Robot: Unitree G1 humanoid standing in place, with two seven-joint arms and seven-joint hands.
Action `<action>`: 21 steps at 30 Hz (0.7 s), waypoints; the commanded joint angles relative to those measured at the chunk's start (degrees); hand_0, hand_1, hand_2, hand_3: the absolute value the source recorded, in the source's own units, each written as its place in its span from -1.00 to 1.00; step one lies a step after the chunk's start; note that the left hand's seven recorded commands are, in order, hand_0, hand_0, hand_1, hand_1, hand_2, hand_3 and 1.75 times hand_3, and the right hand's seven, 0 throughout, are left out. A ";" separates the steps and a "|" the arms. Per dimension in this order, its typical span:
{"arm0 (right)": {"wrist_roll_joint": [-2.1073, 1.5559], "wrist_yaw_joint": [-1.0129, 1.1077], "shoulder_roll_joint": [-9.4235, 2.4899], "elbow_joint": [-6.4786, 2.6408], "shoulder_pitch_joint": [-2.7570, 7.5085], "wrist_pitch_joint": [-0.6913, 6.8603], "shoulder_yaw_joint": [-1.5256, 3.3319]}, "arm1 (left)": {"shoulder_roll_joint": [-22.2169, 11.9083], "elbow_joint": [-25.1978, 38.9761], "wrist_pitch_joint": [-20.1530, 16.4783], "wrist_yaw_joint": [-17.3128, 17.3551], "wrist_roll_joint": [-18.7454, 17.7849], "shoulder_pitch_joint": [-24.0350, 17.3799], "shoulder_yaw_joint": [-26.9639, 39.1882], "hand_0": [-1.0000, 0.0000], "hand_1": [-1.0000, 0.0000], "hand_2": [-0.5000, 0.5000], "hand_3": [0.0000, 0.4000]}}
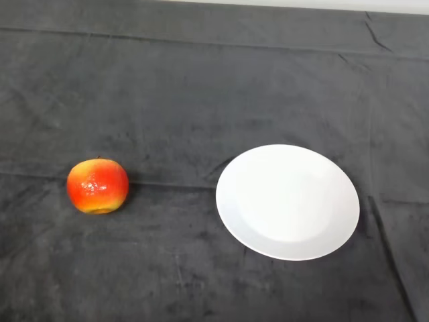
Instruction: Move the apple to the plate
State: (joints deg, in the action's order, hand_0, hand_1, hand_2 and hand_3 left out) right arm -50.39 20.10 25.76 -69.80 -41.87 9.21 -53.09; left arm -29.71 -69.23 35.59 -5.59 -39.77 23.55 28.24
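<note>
The apple (98, 186) sits on the dark cloth of the desk (201, 80), toward my left, red with yellow patches and its stem end up. The white plate (231, 201) lies well apart from it to the right, with nothing on it. My left hand does not show, so I cannot tell how the fingers stand. As I judge it, nothing is done yet: reaching, grasping, carrying and setting down all remain.

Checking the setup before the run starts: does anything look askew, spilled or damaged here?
Nothing stands out. The apple sits whole on the dark cloth, apart from the white plate to its right, which lies flat and bare. The cloth is only creased.
</note>
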 commanded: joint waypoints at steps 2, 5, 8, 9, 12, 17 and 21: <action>-0.42 0.07 1.43 -0.07 -0.15 -0.33 -0.51 | 0.91 2.44 1.36 0.26 2.67 1.90 -0.23 1.00 1.00 0.00 -1.00; -0.42 0.07 1.42 -0.05 -0.14 -0.33 -0.51 | 1.89 2.59 2.25 -0.09 4.89 2.57 -1.74 1.00 1.00 0.00 -1.00; -0.42 0.06 1.41 -0.03 -0.14 -0.33 -0.51 | 2.89 2.77 3.15 -0.32 7.40 3.25 -3.56 1.00 1.00 0.00 -1.00; -0.42 0.06 1.41 -0.02 -0.13 -0.32 -0.51 | 3.15 2.83 3.43 -0.32 8.18 3.38 -4.13 1.00 1.00 0.00 -1.00; -0.42 0.05 1.40 0.01 -0.12 -0.32 -0.50 | 3.83 3.02 4.37 -0.13 10.72 3.61 -5.96 1.00 1.00 0.00 -1.00; -0.41 0.03 1.37 0.06 -0.11 -0.32 -0.49 | 4.34 3.31 5.91 0.42 14.67 3.59 -8.65 1.00 1.00 0.00 -1.00; -0.41 0.01 1.36 0.09 -0.09 -0.31 -0.48 | 4.82 3.50 6.91 0.67 17.01 3.70 -10.14 1.00 1.00 0.00 -1.00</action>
State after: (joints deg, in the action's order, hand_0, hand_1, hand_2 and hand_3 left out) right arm -50.39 20.10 25.76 -69.80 -41.87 9.21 -53.06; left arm -25.15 -67.65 41.29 -5.33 -23.35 25.92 18.74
